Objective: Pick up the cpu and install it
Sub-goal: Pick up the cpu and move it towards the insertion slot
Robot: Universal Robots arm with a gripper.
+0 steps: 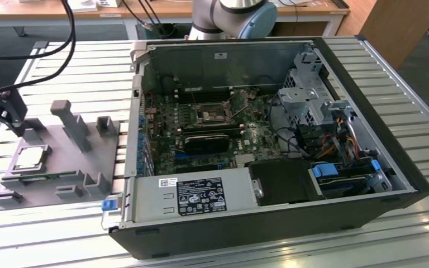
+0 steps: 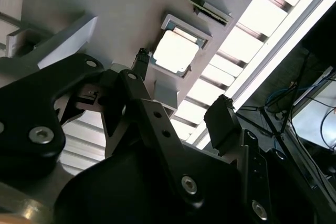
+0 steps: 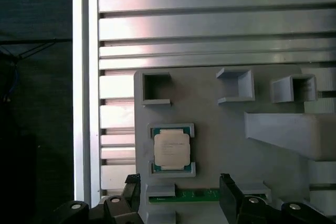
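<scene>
First wrist view: the black two-finger gripper (image 3: 179,184) has its jaws spread wide with nothing between them, and the fingertips (image 3: 227,182) touch nothing. In the second wrist view the gripper (image 2: 181,84) is likewise wide open and empty. Just past the tips sits the cpu (image 3: 171,149), a small flat square chip with a silver-grey metal top and thin dark rim. It lies flat in a shallow square nest on a pale grey plastic holder plate (image 3: 210,124), apart from both fingers and roughly in line with the gap between them. In the second wrist view the cpu (image 2: 176,52) glares white. A thin green circuit strip (image 3: 184,195) sits in a slot of the plate just beside the cpu nest. The plate also carries open box-shaped pockets (image 3: 156,87) and a tall grey upright post (image 1: 71,125). Exterior view: the gripper (image 1: 13,125) hangs over the plate at the exterior view's left, with the cpu (image 1: 32,158) just below it, not installed. The plate rests on a ribbed aluminium slatted table (image 1: 58,229). Well apart, toward the exterior view's right, a black open-sided computer case (image 1: 274,229) lies on the table. Its green motherboard (image 1: 259,128) is exposed, with a square socket (image 1: 213,113) near the middle and a grey labelled power supply box (image 1: 188,195) at the near end. The grey arm base (image 1: 237,14) stands behind the case.
</scene>
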